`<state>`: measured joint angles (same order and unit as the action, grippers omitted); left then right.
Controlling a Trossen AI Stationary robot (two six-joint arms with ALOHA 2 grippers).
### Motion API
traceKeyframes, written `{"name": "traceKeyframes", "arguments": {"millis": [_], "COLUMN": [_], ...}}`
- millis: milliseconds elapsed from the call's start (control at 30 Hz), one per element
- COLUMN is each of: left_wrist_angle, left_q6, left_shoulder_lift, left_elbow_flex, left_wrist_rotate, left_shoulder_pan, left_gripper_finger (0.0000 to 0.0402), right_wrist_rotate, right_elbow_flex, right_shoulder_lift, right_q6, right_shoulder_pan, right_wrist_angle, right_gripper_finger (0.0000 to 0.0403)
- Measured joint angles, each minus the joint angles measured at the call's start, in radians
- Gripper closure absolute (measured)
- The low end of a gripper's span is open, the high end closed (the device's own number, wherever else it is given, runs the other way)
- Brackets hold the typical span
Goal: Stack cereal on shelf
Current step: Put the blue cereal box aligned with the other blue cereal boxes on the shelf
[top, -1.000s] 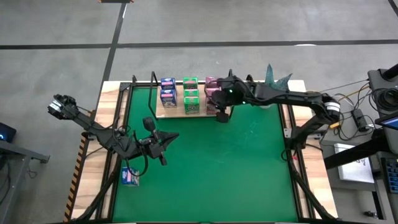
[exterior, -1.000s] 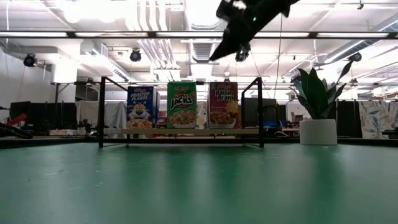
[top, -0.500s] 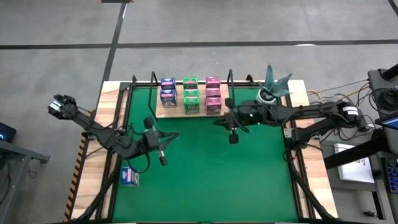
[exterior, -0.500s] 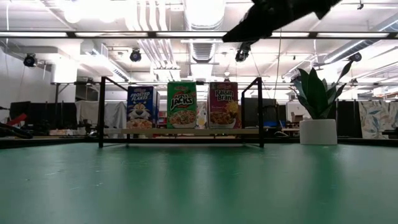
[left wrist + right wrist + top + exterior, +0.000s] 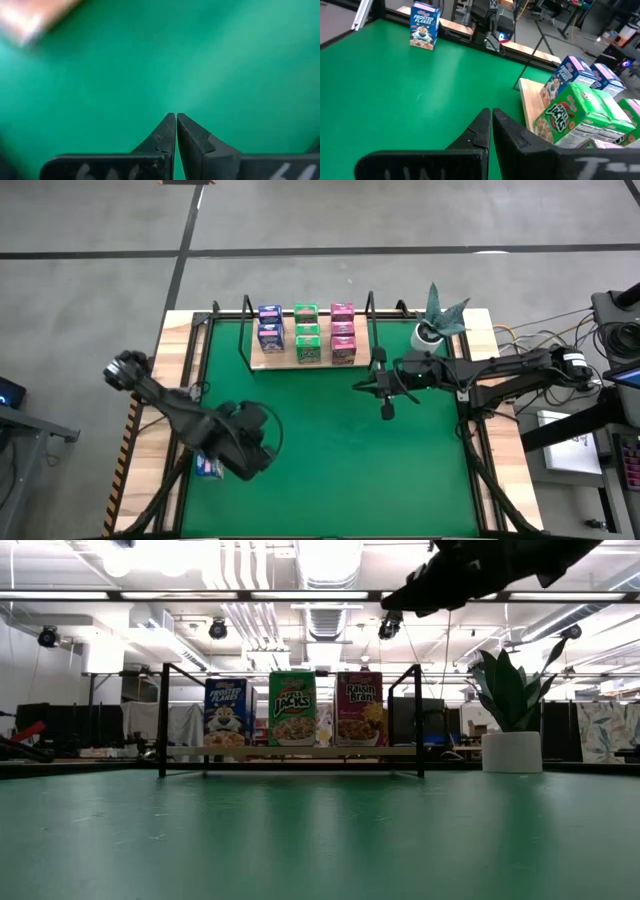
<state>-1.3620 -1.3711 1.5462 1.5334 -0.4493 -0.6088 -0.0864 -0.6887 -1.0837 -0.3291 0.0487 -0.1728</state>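
Observation:
The shelf (image 5: 262,361) is a light-wood board with black rod uprights at the mat's far edge. Eight small cereal boxes stand on it in rows: two blue (image 5: 268,325), three green (image 5: 307,335), three pink (image 5: 343,330). The low view shows the front blue (image 5: 227,712), green (image 5: 292,708) and pink (image 5: 358,708) boxes. A third blue box (image 5: 208,466) (image 5: 424,26) stands upright on the mat near its left edge. My left gripper (image 5: 176,117) (image 5: 258,448) is shut and points down at bare mat beside that box. My right gripper (image 5: 491,112) (image 5: 360,386) is shut and hovers right of the shelf.
A potted plant (image 5: 432,328) (image 5: 510,750) stands on the table right of the shelf. A green mat (image 5: 340,470) covers the table, with black frame rods along its sides. The right arm (image 5: 470,570) hangs high above the mat in the low view.
My right gripper has drawn back from the pink boxes on the shelf, toward the table's right and near edges. My left arm has swung toward the near edge and tipped its gripper down over the mat by the lone blue box. No box has moved.

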Motion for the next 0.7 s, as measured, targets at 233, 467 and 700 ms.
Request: {"name": "traceKeyframes", "arguments": {"millis": [233,467,700], "left_wrist_angle": [-0.115,-0.196,-0.21], "left_q6": [-0.386,-0.625,-0.785], "left_shoulder_lift": [0.088,0.066,0.061], "left_elbow_flex": [-0.004,-0.016,-0.025], "left_wrist_rotate": [0.299,0.345,0.357], "left_shoulder_pan": [-0.112,-0.195,-0.265], "left_gripper_finger": [0.0397,0.0331,0.0222], "right_wrist_rotate": [0.0,0.0,0.0], "right_elbow_flex": [0.008,0.005,0.005], "right_shoulder_lift": [0.002,0.003,0.003], "right_q6": [-0.049,-0.048,-0.049], "right_shoulder_pan": [-0.02,-0.019,-0.019], "right_wrist_angle": [-0.001,-0.001,-0.001], "right_gripper_finger": [0.0394,0.0394,0.0394]}}
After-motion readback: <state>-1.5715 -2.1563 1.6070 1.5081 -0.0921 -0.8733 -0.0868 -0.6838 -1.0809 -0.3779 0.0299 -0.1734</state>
